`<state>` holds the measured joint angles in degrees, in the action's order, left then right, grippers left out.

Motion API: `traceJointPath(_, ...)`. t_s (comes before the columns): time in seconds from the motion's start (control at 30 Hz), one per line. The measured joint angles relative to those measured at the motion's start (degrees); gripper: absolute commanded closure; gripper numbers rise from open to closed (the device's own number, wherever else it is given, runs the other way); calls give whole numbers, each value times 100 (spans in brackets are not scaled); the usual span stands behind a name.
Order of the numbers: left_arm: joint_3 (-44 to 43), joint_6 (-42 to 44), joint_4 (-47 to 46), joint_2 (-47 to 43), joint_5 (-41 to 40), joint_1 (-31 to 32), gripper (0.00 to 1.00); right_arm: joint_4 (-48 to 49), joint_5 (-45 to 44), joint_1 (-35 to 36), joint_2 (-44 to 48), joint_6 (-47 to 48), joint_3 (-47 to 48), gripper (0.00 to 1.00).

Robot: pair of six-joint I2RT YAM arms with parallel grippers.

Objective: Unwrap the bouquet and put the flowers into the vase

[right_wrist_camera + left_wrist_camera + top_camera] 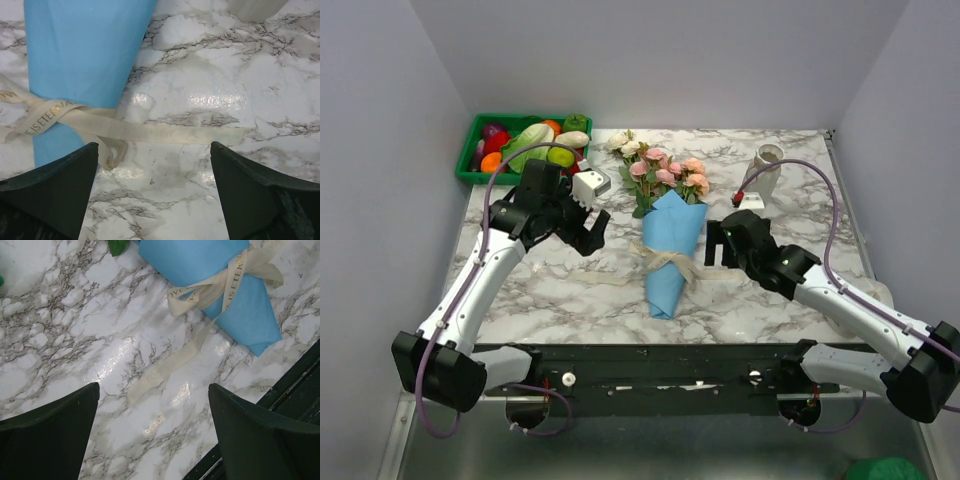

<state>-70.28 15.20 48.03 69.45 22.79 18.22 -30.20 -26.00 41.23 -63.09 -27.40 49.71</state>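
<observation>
Bouquet lies flat in the middle of the bench, blooms toward the far edge, blue cone tip toward the near edge, ribbon tied round it. Left gripper hangs just left of it, jaws wide, empty. Right gripper sits just right, jaws wide, empty too. Vase stands upright near the far right corner.

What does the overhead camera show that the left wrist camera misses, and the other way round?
Only the top view shows the flowers' blooms, the vase, the green crate of toy vegetables, and the left arm and right arm. Only the left wrist view shows the lettering on the beige ribbon. Both show the blue paper cone, the ribbon's knot and the marble table.
</observation>
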Motion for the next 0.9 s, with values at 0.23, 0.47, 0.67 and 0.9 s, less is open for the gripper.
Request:
traceJointPath(0.23,455,140,-295,446,85,501,1,0,-11,2,92,-177,-415,5)
traceJointPath(0.47,717,282,-669,1252,151,1097,1,-74,-7,2,542,-511,-960,7)
traceJointPath(0.67,796,350,-1038,1932,146,1554,1,-92,-4,2,855,-728,-1237,9)
traceJointPath(0.9,734,400,-1443,2592,81,1779,7,-122,57,2,890,-876,-1316,10)
